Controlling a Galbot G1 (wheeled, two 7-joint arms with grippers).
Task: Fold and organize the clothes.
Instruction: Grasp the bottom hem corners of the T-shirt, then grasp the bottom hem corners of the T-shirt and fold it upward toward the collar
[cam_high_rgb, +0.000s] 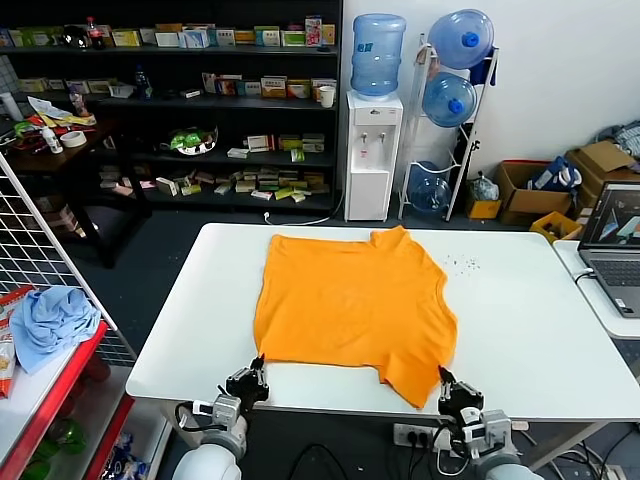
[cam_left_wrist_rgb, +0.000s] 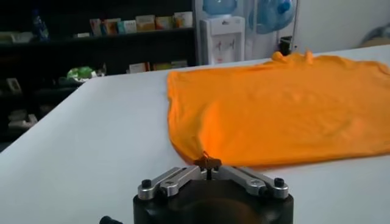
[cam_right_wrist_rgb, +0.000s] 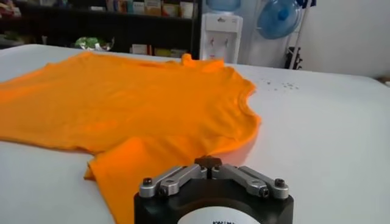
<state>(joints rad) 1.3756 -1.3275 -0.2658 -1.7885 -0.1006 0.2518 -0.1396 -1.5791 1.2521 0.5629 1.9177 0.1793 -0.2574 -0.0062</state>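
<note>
At the bottom of the head view, the left gripper is seen closed on the near left corner of the T-shirt, its fingertips pinched together on the hem in the left wrist view. The right gripper, at lower right, is closed too, its tips met at the edge of the near sleeve. Beyond them, the T-shirt is spread flat across the middle of the white table, collar toward the right.

Laptop cut by head view's right edge; shelf box labels too small to read.
</note>
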